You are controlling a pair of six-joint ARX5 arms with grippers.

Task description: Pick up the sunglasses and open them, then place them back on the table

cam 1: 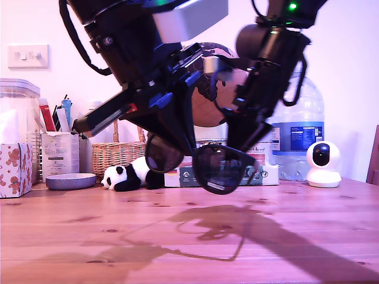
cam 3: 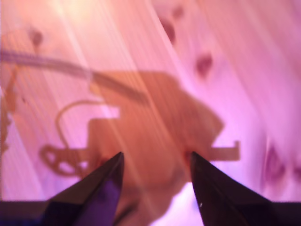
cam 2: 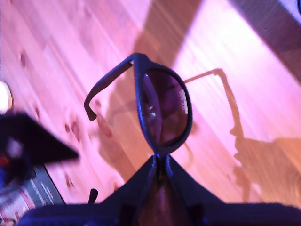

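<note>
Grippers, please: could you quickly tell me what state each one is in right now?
My first gripper: shut on the sunglasses, held above the table.
My second gripper: open, nothing between its fingertips.

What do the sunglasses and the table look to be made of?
The sunglasses: frame looks like black plastic, smooth with a slight sheen; lenses dark, tinted and see-through in the first wrist view, likely plastic too, though I can't be sure. The table: wood, reddish-brown planks with visible grain and dark knots, lightly glossy where it catches light.
</note>
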